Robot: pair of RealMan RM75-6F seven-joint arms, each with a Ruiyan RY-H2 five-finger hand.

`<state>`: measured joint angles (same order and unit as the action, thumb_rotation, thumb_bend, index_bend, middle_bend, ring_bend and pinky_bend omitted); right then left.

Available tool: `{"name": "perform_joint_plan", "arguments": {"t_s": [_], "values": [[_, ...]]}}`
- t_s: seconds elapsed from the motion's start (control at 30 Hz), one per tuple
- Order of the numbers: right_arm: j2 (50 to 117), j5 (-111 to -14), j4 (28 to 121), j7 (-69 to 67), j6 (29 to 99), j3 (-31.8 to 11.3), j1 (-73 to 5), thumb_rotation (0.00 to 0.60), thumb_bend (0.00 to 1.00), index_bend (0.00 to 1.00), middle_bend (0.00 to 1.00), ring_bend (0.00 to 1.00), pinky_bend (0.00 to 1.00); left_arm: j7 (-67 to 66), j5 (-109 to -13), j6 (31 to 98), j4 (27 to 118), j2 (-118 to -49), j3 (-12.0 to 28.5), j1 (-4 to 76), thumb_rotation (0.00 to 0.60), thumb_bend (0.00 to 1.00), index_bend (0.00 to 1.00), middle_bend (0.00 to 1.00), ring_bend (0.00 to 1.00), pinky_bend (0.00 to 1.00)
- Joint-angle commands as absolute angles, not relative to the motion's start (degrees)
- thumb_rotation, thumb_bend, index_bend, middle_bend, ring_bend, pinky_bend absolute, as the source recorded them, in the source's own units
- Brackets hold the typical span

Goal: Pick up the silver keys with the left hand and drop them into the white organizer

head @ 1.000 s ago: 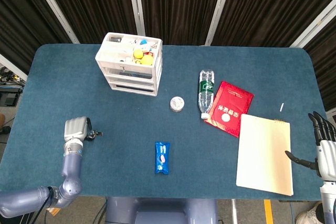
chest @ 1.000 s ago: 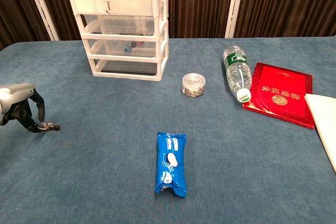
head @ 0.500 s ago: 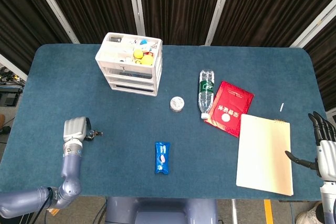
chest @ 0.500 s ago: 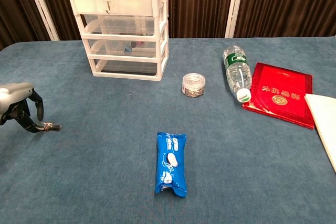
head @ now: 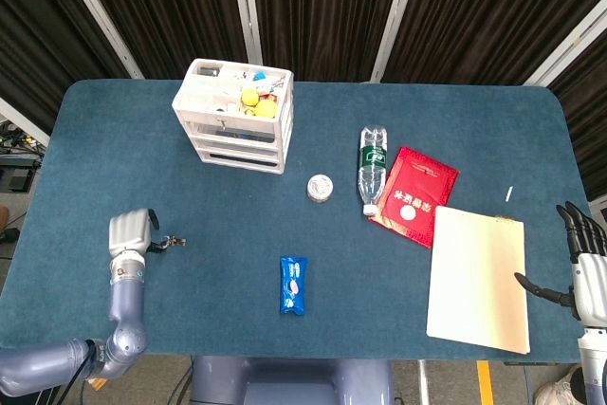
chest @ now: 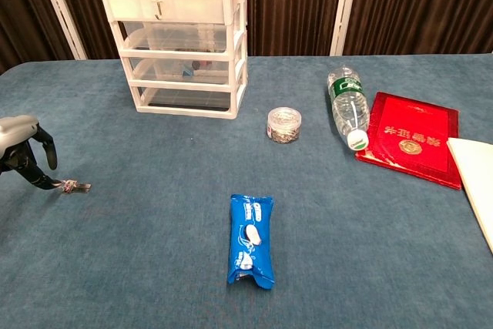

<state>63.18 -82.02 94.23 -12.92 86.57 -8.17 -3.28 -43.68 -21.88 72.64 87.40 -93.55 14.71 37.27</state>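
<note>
Where fingers curl, left robot hand (chest: 21, 158) pinches silver keys (chest: 72, 186)

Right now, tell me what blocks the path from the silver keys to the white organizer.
Nothing visible does. The silver keys lie at the left hand, and only bare blue tabletop stretches up to the white plastic drawer organizer.

Grey-blue jointed arm, silver left hand (head: 130, 232), black fingers (chest: 46, 153).

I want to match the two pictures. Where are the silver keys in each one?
Head view: silver keys lie lower left, by the left hand.
Chest view: the keys lie at far left, by that hand's fingers.
Shared landmark: the blue packet to their right.
</note>
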Motion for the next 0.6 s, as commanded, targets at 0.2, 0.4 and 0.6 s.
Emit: {"name": "perform_joint_plan", "arguments": {"t_s": [0.2, 0.4, 0.6], "values": [[63.2, -82.0, 94.2, -13.0, 86.5, -8.2, -3.3, 0.600, 0.07, 0.00, 0.00, 0.00, 0.00, -41.0, -16.8, 73.2, 88.5, -95.0, 18.3, 36.2, 0.600, 0.23, 0.46, 0.95, 0.84, 0.72], [63.2, -82.1, 94.2, -13.1, 86.6, -8.2, -3.3, 0.600, 0.07, 0.00, 0.00, 0.00, 0.00, -39.9, -17.8, 73.4, 88.6, -95.3, 18.4, 35.9, 0.600, 0.23, 0.46, 0.95, 0.84, 0.72], [63.1, -82.0, 94.3, -13.1, 86.4, -8.3, -3.4, 0.600, 0.07, 0.00, 0.00, 0.00, 0.00, -40.1, -18.1, 73.3, 88.3, -95.4, 18.2, 35.9, 0.600, 0.24, 0.46, 0.95, 0.84, 0.72]]}}
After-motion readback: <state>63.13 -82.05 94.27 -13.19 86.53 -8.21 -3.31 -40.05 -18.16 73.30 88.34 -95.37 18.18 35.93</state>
